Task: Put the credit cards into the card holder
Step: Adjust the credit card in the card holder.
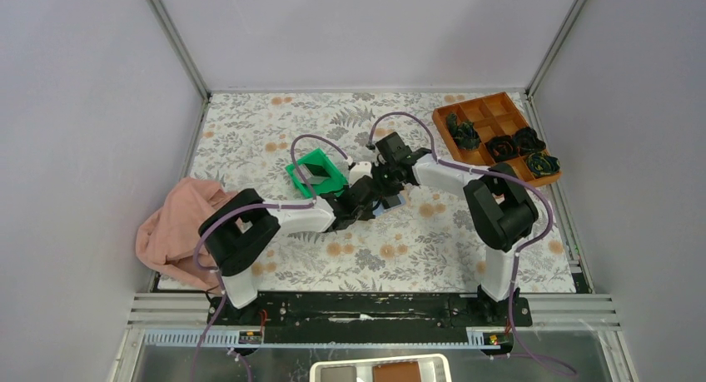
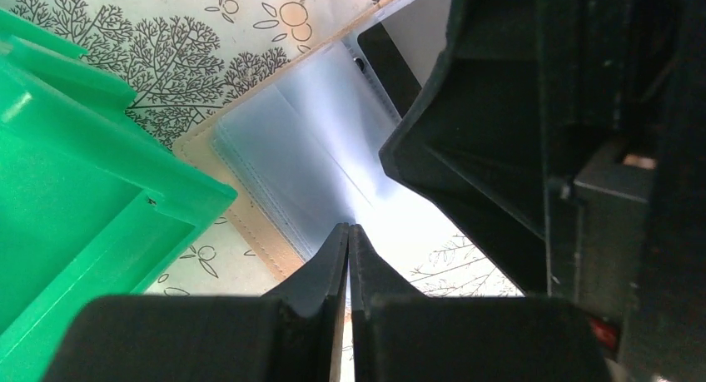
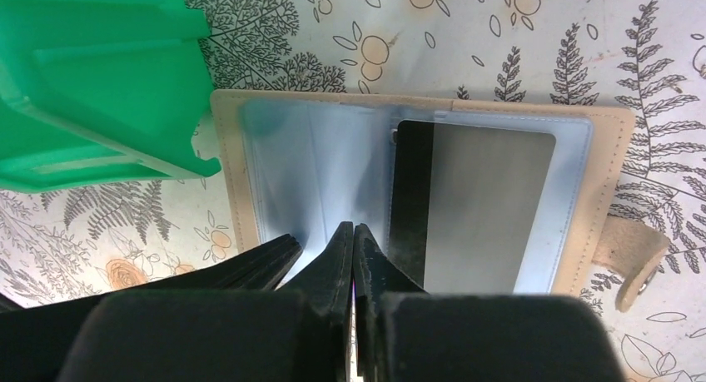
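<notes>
The tan card holder (image 3: pixel 226 191) lies open on the floral mat, with clear sleeves over a blue-grey inner face and its tab (image 3: pixel 637 261) at the right. A grey credit card with a black stripe (image 3: pixel 483 207) sits in its right sleeve. My right gripper (image 3: pixel 354 229) is shut, tips on the middle fold. My left gripper (image 2: pixel 350 229) is shut, tips on the clear sleeve of the holder (image 2: pixel 250 224). In the top view both grippers meet over the holder (image 1: pixel 391 201). A dark card (image 1: pixel 315 174) lies in the green tray (image 1: pixel 331 185).
The green tray (image 3: pixel 91 82) touches the holder's left edge. An orange-brown compartment box (image 1: pixel 487 109) with dark rosette lumps (image 1: pixel 526 141) stands at the back right. A pink cloth (image 1: pixel 179 228) lies at the left edge. Grey walls enclose the mat.
</notes>
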